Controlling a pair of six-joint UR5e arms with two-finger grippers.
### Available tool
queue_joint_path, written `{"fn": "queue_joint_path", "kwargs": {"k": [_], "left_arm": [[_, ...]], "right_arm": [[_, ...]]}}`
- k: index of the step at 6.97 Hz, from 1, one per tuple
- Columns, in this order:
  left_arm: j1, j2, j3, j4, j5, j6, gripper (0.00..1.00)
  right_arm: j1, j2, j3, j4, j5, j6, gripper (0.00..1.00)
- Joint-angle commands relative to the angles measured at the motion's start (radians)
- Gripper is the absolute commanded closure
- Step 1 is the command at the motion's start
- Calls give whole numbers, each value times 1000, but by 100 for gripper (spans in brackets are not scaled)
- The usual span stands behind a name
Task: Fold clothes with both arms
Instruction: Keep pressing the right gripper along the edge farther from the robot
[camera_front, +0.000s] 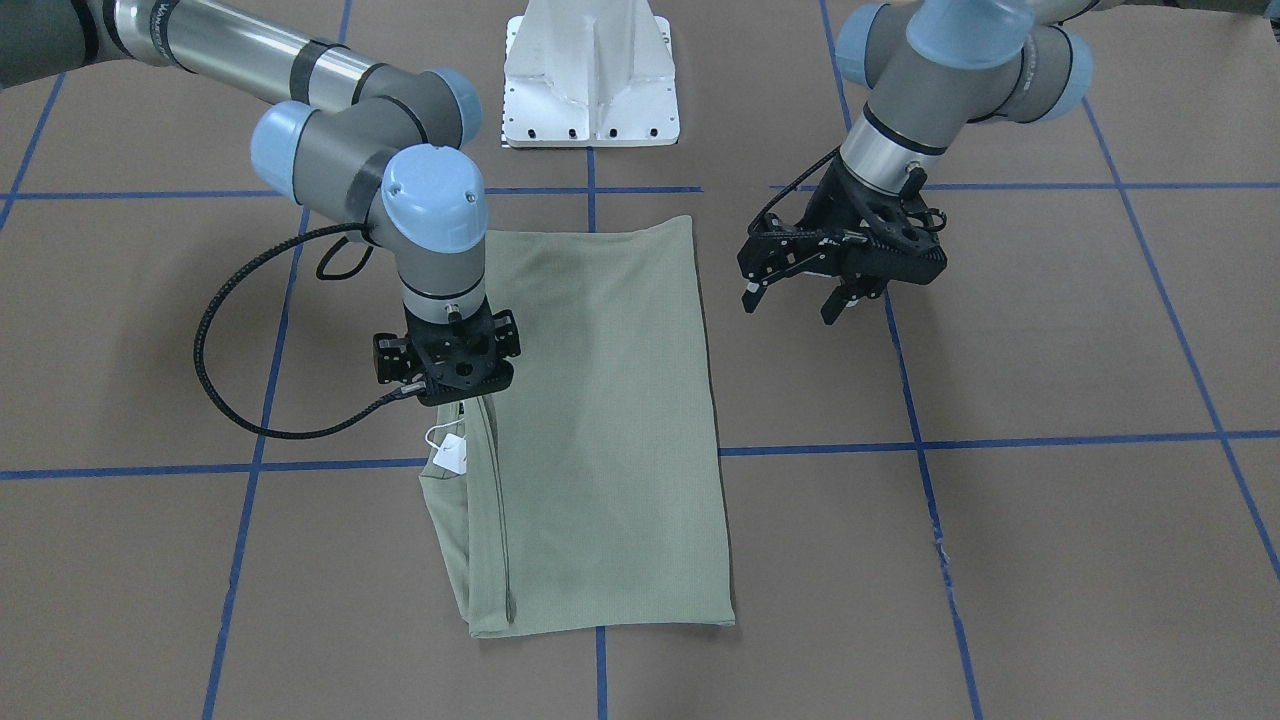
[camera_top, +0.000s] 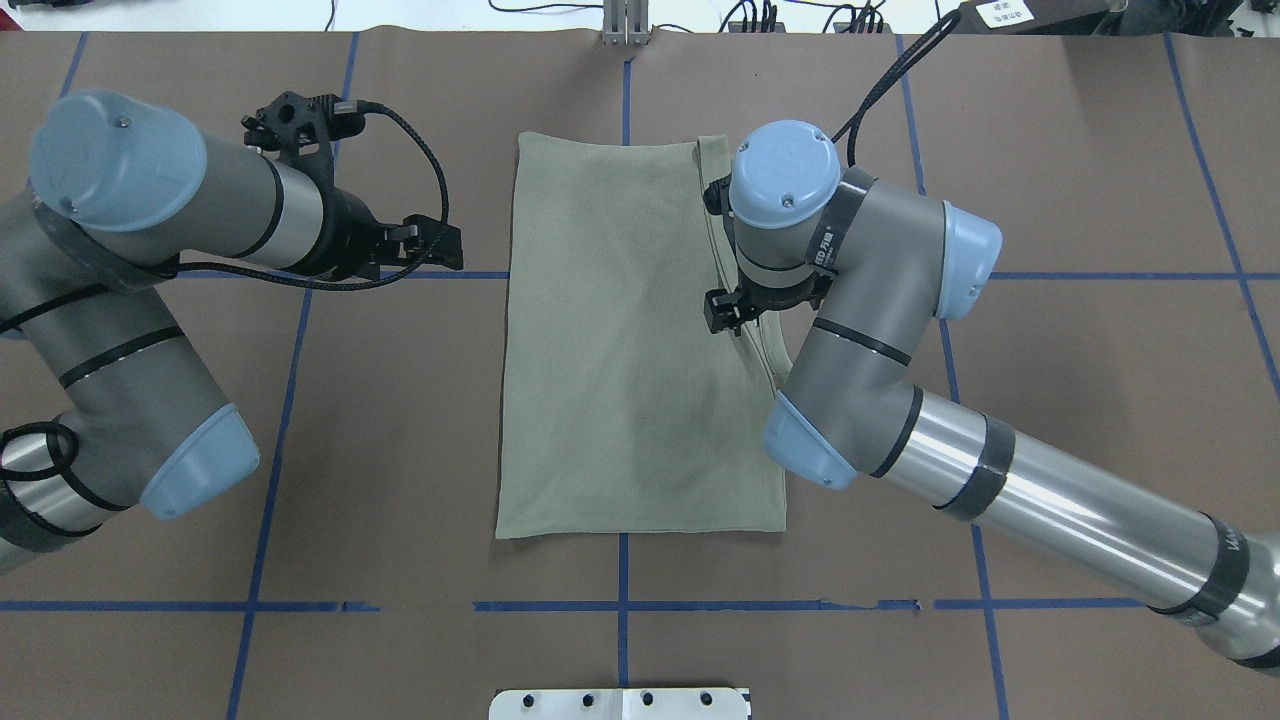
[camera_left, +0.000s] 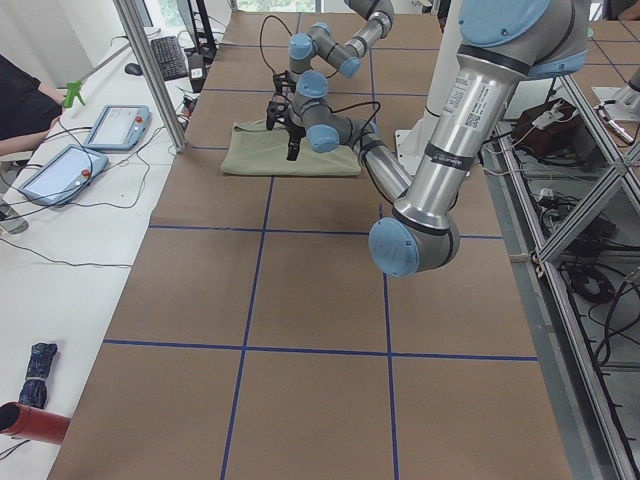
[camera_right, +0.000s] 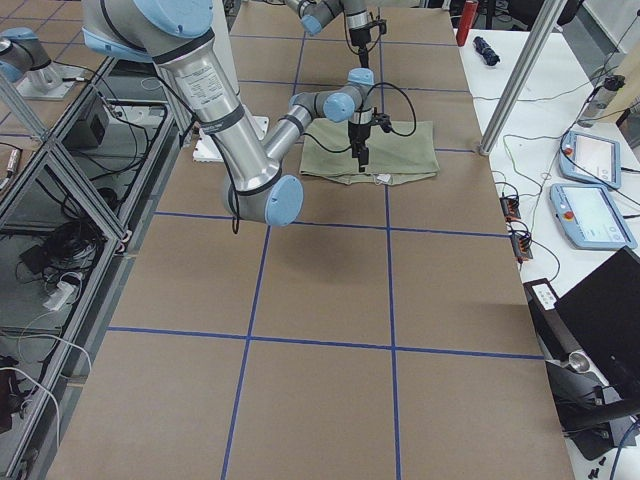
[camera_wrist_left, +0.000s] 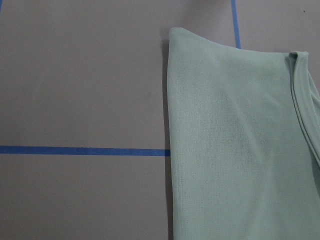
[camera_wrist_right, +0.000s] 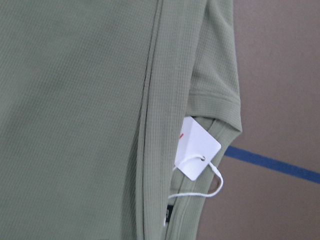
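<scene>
Shirt (camera_front: 610, 430): sage-green knit, folded into one long rectangle; flat at mid-table, between the two arms, one short end toward the pedestal.
Shirt, layered edge: stacked folds and a ribbed band along the long side nearest the right arm.
Hang tag (camera_wrist_right: 198, 148): white card with a red mark, on a white string loop; sticking out of the folds at that layered edge, just beside the right gripper.
Neck label (camera_wrist_right: 168, 214): small, dark, tucked among the folds near the tag.
Right gripper (camera_front: 450, 372): pointed straight down over the layered edge, close to the cloth; fingers spread wide, not pinching fabric.
Left gripper (camera_front: 790, 300): tilted, held over bare table just beside the opposite long edge, apart from the cloth; fingers spread wide, nothing between them.
Table (camera_front: 1020, 560): brown covering, blue tape grid.
Pedestal (camera_front: 590, 80): white metal, beyond the shirt's short end on the robot's side.
</scene>
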Motion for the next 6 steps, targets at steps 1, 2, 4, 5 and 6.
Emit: {"fn": "queue_joint_path", "kwargs": {"k": [1,2,4,5,6], "left_arm": [[-2,-11,-2,-2,35,4,0],[-2,-15,-2,-2,35,4,0],[-2,-22,-2,-2,33,4,0],[-2,-24,-2,-2,33,4,0],[-2,-24,1,-2,33,4,0]], "right_arm": [[14,60,-151,80,-1,-5,0],[14,67,-188,83,-1,-9,0],[15,77,-216,83,-1,-38,0],[28,77,-216,83,-1,-44,0],[47,76,-216,83,2,-72,0]]}}
